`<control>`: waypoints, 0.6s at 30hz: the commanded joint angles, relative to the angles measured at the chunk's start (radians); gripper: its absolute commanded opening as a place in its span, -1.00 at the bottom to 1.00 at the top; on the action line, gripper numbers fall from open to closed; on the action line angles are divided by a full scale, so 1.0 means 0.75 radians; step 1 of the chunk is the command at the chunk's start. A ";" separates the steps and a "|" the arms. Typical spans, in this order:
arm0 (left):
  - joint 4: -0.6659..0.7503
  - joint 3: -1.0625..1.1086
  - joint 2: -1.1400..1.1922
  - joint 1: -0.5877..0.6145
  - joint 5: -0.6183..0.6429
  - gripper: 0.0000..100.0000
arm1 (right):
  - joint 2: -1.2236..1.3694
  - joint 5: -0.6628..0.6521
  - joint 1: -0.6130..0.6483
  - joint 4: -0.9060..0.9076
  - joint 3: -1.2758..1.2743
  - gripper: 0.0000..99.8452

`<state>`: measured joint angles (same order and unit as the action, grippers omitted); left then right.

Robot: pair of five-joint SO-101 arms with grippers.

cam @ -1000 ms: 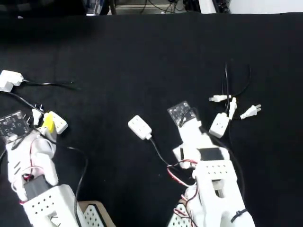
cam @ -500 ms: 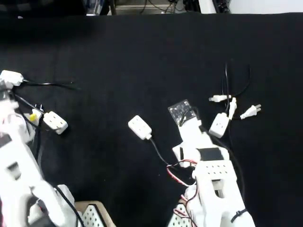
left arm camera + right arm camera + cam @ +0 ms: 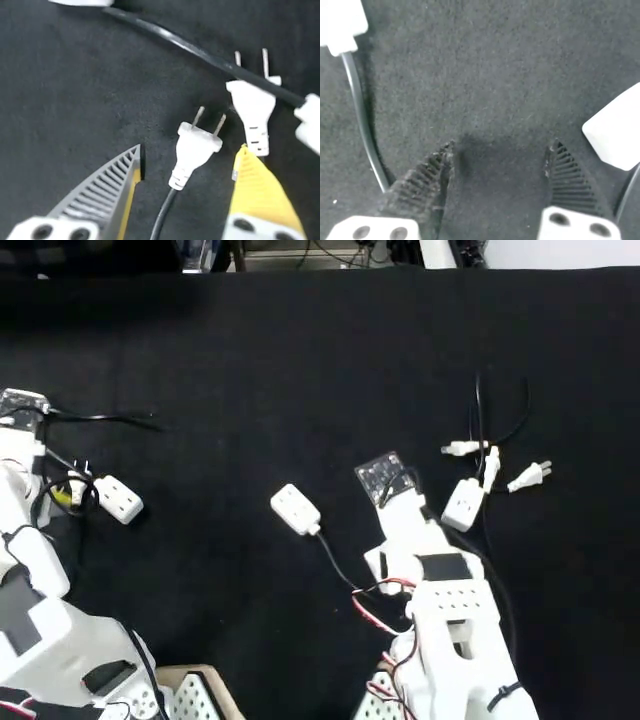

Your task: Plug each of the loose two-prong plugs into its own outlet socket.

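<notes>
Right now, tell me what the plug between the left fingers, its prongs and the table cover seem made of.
Plug: seemingly moulded white plastic, smooth with a soft sheen.
Prongs: likely metal; thin, flat, greyish.
Table cover: probably black fabric or felt, matte with fine grainy texture.

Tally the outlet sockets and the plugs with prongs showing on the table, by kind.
Outlet sockets: 4
Plugs with prongs showing: 4
Total: 8
One more white piece is too small to tell.
</notes>
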<state>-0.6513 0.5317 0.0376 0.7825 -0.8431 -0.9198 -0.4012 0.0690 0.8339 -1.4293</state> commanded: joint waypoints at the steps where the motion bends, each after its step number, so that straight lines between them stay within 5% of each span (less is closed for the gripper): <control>1: 0.018 -0.062 0.002 -0.032 -0.133 -0.41 | -0.017 0.012 0.020 -0.016 0.005 -0.45; 18: 0.029 0.032 0.018 -0.064 -0.047 -0.41 | -0.017 0.012 0.020 -0.016 0.003 -0.45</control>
<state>-0.6421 0.5608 0.0560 0.7580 -0.8876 -0.9198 -0.4012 0.0690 0.8339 -1.4293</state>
